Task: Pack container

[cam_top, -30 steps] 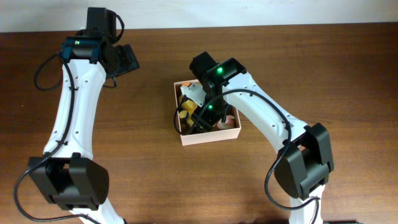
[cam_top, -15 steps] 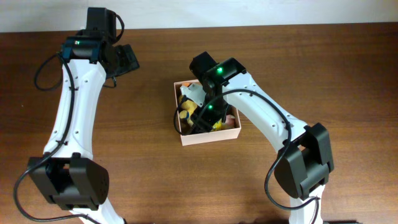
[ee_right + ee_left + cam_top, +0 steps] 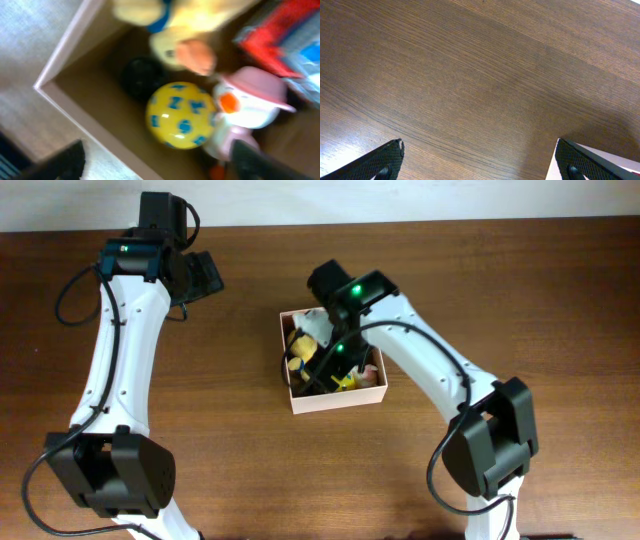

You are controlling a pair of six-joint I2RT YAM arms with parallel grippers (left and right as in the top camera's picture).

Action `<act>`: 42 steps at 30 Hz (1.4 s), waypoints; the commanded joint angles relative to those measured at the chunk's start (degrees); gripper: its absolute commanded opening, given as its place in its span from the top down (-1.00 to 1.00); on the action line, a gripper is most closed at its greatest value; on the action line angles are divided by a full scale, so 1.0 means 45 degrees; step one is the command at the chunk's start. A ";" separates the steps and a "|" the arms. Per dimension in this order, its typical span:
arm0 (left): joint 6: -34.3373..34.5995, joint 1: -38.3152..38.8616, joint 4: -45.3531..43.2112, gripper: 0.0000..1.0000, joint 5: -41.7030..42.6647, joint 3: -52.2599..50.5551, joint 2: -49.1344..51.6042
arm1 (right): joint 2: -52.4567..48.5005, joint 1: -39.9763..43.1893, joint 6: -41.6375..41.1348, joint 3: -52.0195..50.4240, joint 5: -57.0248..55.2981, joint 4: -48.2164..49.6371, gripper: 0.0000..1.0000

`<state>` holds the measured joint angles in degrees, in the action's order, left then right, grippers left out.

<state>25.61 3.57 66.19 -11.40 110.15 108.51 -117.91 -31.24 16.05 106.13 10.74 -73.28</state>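
Packing the container [image 3: 65, 45]: right gripper [image 3: 162, 165] spread wide and empty, hanging just above the box.

Between and just beyond the fingertips, shows a yellow ball [image 3: 181, 116] lying free on the cardboard floor near a corner, with a pink-hatted duck toy [image 3: 250, 100] touching it on the claw's right and a yellow plush [image 3: 185, 30] farther ahead. Probably sits low so toys land inside the walls. Holds the left gripper [image 3: 482, 162] open over bare table [image 3: 470, 75], well apart, likely leaving room.

Yellow ball [image 3: 181, 116] with blue markings, pink-hatted white toy [image 3: 250, 107], cream-walled tan container [image 3: 100, 117], brown wood-grain table [image 3: 470, 75].
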 commanded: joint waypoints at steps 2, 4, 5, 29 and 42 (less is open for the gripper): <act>0.0155 0.0024 -0.0029 -0.99 -0.0097 0.0126 0.0068 | 0.0053 0.1423 -0.0733 0.1996 -0.0947 -0.0010 -0.98; 0.0155 0.0024 -0.0029 -0.98 -0.0097 0.0126 0.0063 | 0.0053 0.2166 -0.0894 0.2895 -0.1015 0.0015 -0.98; 0.0155 0.0024 -0.0029 -0.98 -0.0097 0.0126 0.0063 | 0.0053 0.2569 -0.1064 0.3322 -0.1171 0.0049 -0.98; 0.0155 0.0024 -0.0029 -0.99 -0.0097 0.0126 0.0063 | 0.0044 0.7456 -0.1059 0.4643 -0.1496 0.0578 -0.98; 0.0155 0.0024 -0.0029 -0.99 -0.0097 0.0126 0.0063 | 0.0044 0.7451 -0.1059 0.4643 -0.1496 0.0578 -0.98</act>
<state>25.61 3.57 66.19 -11.40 110.15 108.51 -118.02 2.07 11.92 126.02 4.32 -70.61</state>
